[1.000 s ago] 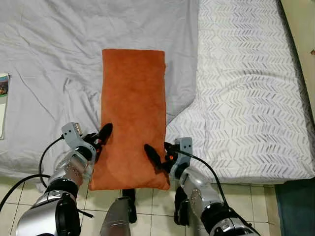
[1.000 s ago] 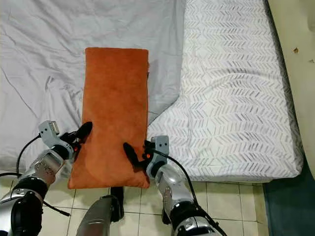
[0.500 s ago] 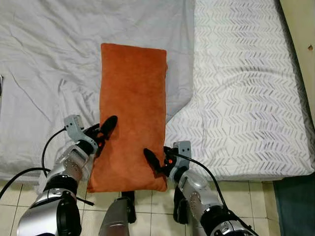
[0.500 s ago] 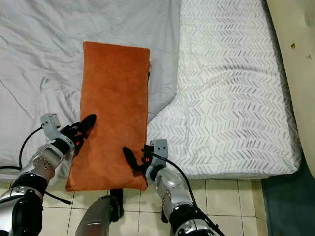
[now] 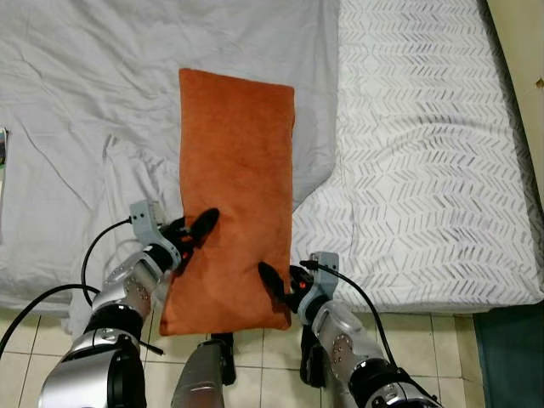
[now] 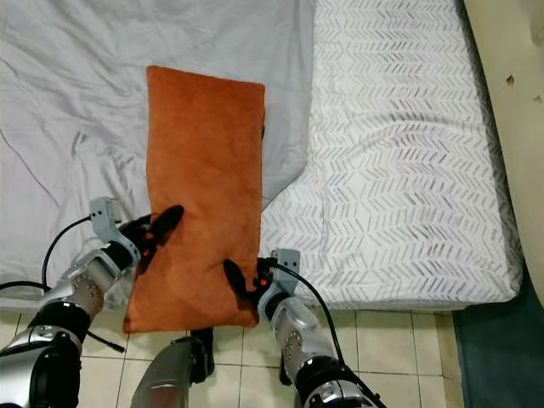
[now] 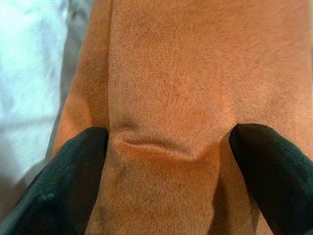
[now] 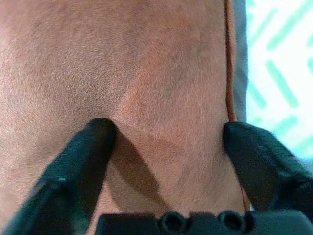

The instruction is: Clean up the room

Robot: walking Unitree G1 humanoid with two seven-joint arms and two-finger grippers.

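One orange pillow [image 5: 234,183] lies lengthwise, running away from the robot.

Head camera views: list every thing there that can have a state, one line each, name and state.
orange pillow: lying flat on the bed, near end past the edge.
left gripper: fingers spread, pressed into the pillow's left edge.
right gripper: fingers spread, on the pillow's near right corner.
grey sheet: rumpled, spread under the pillow.
patterned mattress cover: smooth, uncovered on the right.

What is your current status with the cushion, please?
Left gripper and right gripper open, jaws pressing orange cushion. Cushion on grey sheet, near end overhanging.
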